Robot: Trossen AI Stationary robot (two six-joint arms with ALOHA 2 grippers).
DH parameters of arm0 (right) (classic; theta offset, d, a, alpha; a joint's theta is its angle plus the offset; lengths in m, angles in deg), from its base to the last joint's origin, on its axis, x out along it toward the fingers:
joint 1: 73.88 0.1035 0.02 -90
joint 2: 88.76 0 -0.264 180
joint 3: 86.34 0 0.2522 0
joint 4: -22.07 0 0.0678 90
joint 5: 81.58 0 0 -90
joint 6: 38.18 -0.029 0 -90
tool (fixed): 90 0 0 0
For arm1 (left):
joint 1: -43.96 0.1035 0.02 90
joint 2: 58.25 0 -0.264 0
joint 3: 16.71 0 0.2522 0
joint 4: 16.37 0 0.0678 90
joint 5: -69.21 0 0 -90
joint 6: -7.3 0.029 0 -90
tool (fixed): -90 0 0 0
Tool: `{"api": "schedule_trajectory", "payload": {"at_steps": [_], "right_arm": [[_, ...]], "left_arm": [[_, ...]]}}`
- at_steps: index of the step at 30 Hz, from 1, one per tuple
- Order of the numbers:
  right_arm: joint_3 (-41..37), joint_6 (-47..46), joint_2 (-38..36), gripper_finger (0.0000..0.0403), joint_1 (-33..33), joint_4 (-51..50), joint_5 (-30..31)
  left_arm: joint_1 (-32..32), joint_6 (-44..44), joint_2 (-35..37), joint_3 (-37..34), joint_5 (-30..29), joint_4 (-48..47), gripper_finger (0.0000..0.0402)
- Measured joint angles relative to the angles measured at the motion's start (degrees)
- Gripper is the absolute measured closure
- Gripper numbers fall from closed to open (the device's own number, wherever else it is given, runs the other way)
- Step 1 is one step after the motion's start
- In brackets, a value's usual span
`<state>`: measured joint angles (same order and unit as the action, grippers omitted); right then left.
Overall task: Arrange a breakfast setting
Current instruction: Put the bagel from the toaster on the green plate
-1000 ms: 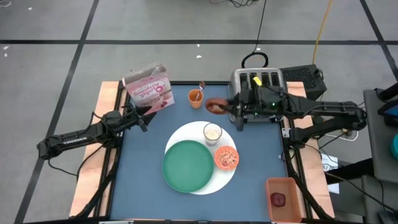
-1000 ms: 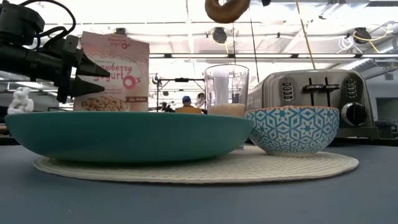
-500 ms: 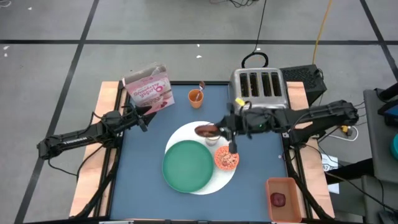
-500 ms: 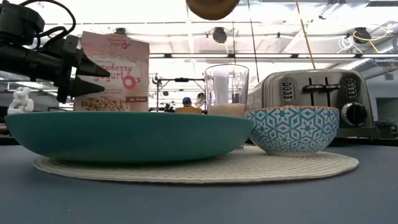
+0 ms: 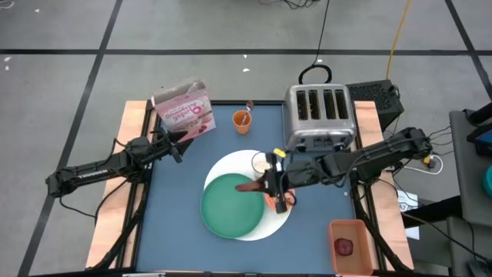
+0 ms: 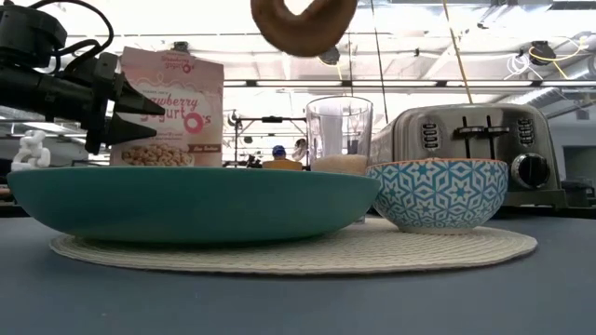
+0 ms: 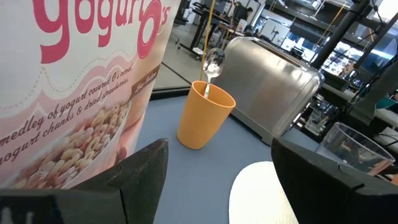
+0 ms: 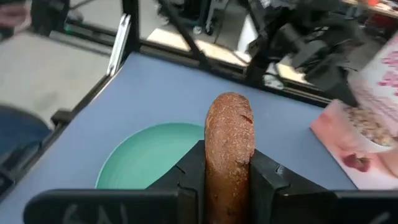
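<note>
Two: toaster (image 5: 318, 117), cereal box (image 5: 184, 109) nearby.

Green plate (image 5: 231, 204) lies bare and reachable; glass (image 5: 262, 163) and bowl (image 5: 281, 197) crowd its edge.

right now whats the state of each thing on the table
bagel: held on edge above the green plate
right gripper: shut on bagel
left gripper: open, empty, by the cereal box
glass: upright, partly filled
toaster: slots empty
orange cup: upright, spoon inside

Teal-green plate (image 5: 231, 205) on a white woven mat (image 6: 307, 251), brown bagel (image 6: 302, 22), blue-and-white star-patterned bowl (image 6: 438, 194), pink cereal box (image 5: 184, 110), orange cup (image 7: 204, 115), silver toaster (image 5: 320, 117)
</note>
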<state>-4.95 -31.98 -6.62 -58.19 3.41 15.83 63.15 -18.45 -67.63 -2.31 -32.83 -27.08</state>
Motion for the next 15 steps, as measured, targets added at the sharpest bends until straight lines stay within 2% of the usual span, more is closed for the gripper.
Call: {"api": "schedule_trajectory", "payload": {"at_steps": [9,15], "right_arm": [[0.0,9.1,6.3,0.0339,3.2,0.2,0.0],[0.0,11.2,9.3,0.0339,4.1,0.5,0.0]], "left_arm": [[0.0,0.0,0.0,0.0,0.0,0.0,0.0114],[0.0,-0.2,0.0,0.0,0.0,-0.1,0.0114]]}}
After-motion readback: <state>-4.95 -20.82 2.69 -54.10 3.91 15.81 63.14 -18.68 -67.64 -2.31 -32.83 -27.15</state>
